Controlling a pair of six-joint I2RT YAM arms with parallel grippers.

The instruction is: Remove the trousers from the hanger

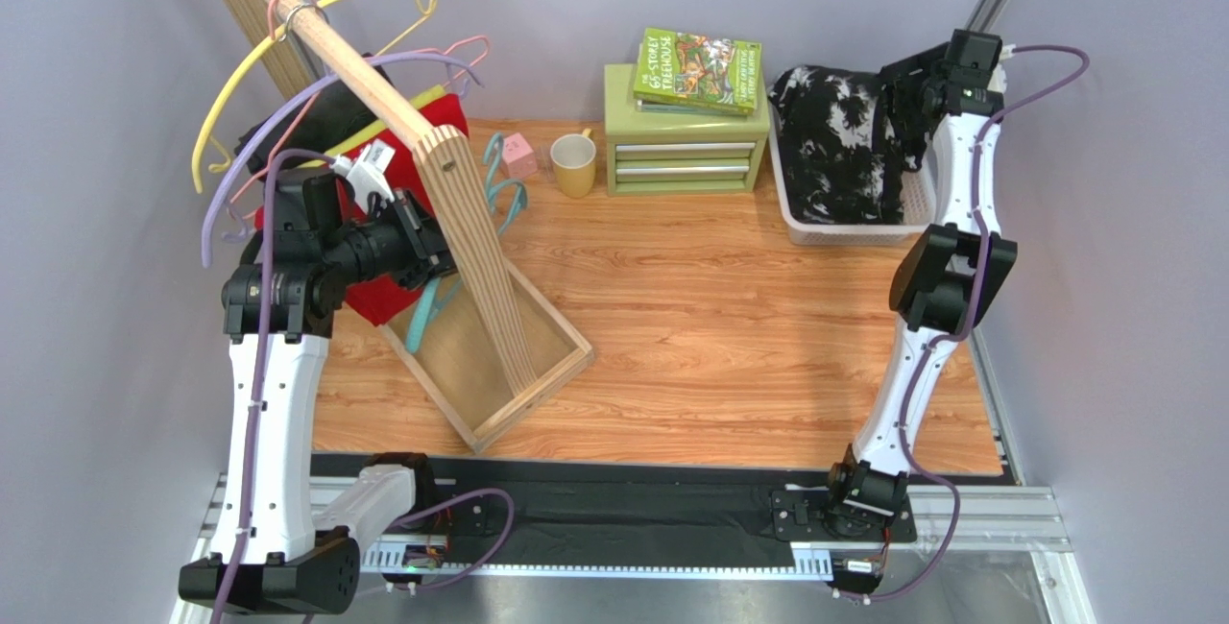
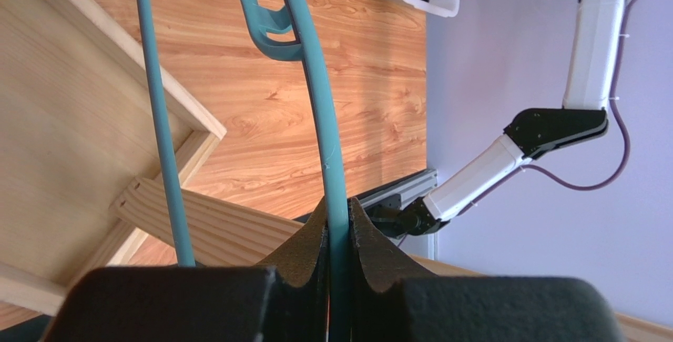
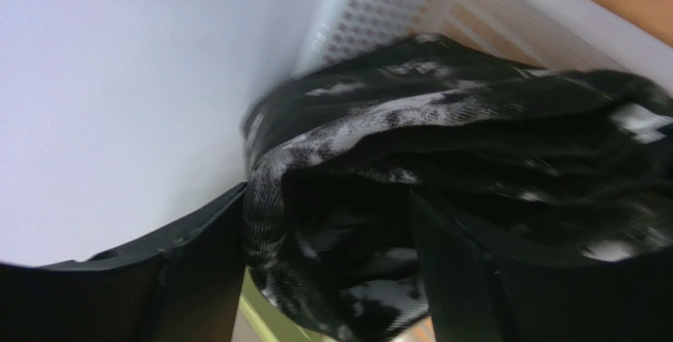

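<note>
Trousers in black with white splatter (image 1: 837, 149) lie heaped in the white basket (image 1: 851, 231) at the far right corner of the surface (image 1: 721, 307). The right gripper (image 3: 332, 279) reaches into that heap. Its fingers (image 3: 197, 279) stand fairly wide apart, with a thick bunch of the dark cloth packed between them and touching both, and they are opening to let go of the garment. The red trousers (image 1: 378, 300) hang at the far left edge, just behind the left gripper (image 2: 338, 255). That gripper is clenched tight on the thin rod of a teal hanger (image 2: 316, 105) beside the leaning wooden rack (image 1: 483, 264).
</note>
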